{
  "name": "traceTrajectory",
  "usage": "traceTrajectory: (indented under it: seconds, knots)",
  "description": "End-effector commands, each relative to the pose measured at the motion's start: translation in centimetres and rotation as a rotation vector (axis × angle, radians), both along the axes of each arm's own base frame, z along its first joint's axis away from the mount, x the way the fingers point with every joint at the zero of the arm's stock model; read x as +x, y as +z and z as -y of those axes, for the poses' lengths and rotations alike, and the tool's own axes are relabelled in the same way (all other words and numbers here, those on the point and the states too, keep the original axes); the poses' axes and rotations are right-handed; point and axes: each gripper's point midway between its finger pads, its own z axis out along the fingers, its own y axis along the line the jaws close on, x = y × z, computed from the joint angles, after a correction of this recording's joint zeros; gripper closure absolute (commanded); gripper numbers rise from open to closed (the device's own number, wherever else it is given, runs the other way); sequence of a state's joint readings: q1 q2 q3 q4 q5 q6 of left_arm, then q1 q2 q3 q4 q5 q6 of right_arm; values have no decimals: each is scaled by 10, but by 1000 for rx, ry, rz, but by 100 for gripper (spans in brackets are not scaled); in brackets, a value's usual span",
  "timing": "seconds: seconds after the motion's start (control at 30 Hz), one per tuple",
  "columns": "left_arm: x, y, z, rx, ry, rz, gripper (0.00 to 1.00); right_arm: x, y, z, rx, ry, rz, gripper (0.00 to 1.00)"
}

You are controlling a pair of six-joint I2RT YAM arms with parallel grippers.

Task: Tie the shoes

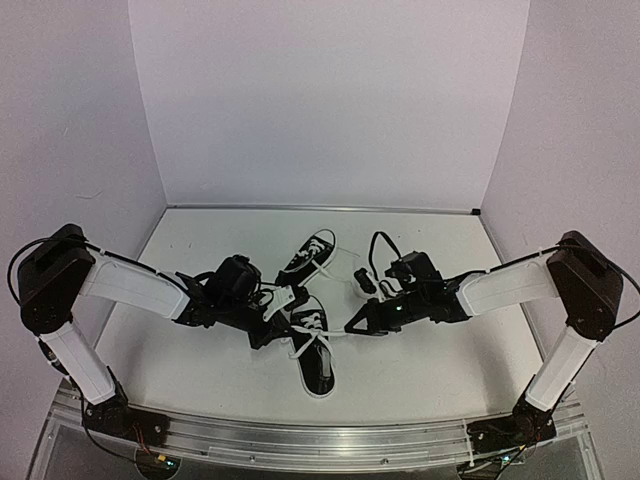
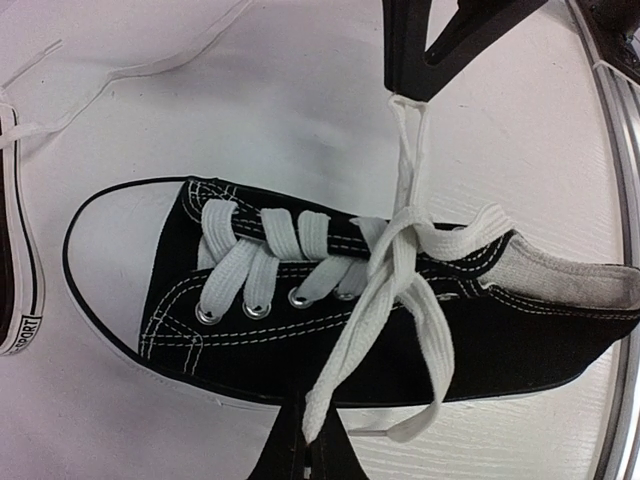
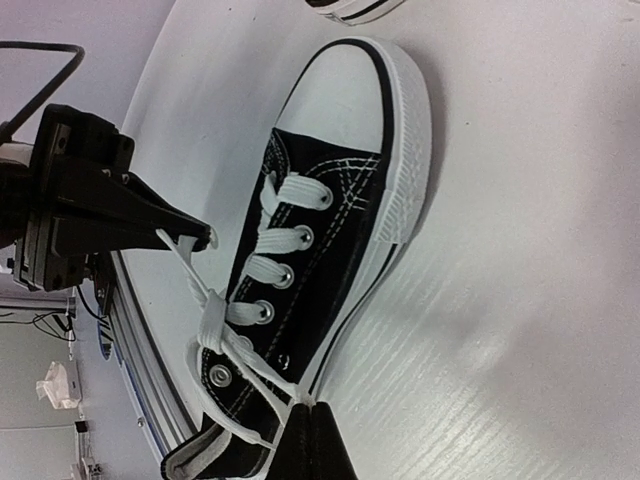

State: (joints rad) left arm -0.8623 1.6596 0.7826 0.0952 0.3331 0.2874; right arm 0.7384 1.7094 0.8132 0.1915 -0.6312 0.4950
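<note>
Bow step, loops knotted: left gripper (image 2: 308, 440) and right gripper (image 3: 305, 418) each pinched a white lace (image 2: 405, 170) of the lower-centre sneaker (image 1: 318, 362); outward tightening apparently due.

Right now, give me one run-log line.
left gripper: shut on lace | right gripper: shut on lace | near shoe: laces knotted in a bow

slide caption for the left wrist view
Left hand and right hand each pinch a loop of the white laces, crossed over the black sneaker

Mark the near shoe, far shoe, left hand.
near shoe (image 2: 110, 260): left wrist view, toe cap.
far shoe (image 1: 308, 255): top view, middle.
left hand (image 3: 204, 238): right wrist view, between fingertips.
</note>
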Motion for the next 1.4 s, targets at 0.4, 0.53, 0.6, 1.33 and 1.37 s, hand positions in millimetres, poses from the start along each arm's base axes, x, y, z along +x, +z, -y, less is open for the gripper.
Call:
traceTrajectory:
  seconds: [0.4,0.53,0.6,1.33,1.37]
  knots:
    - [8,-7,-16,49,74,19,100,3,-11,30,-54,-67,21,100]
    - [7,-9,-16,53,75,14,100,3,-12,33,-54,-69,18,100]
    - [8,-9,-16,54,78,14,100,2,-12,33,-51,-64,16,100]
    - [5,59,-20,-60,97,87,55,-47,35,4,110,238,25,48]
    - [4,64,-21,-70,102,90,54,-43,38,7,109,224,35,46]
